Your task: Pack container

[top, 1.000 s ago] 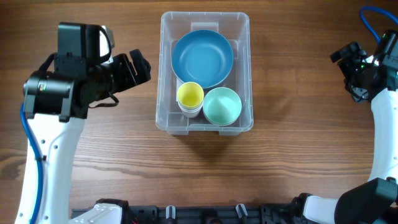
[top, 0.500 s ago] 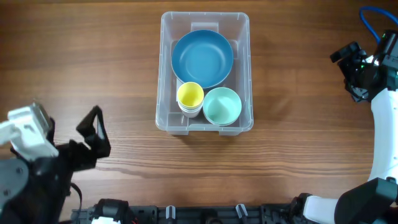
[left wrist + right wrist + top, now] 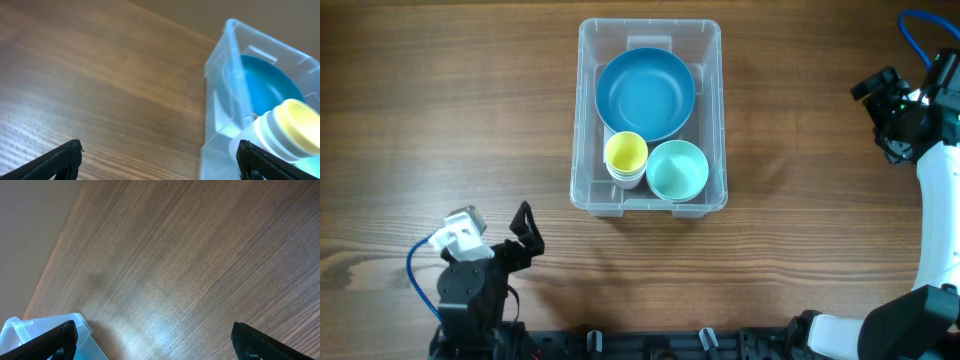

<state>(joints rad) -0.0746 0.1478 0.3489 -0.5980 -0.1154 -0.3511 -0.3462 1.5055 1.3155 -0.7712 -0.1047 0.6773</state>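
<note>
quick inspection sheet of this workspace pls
surface: wooden table, brown grain
job's things: container upright mid-table, holding blue bowl, mint bowl, and yellow cup nested in a white cup
clutter: nothing seen
grippers: left gripper open, empty; right gripper open, empty
cables: left blue cable and right blue cable, both clear of the container
surroundings: black rail along the front edge
</note>
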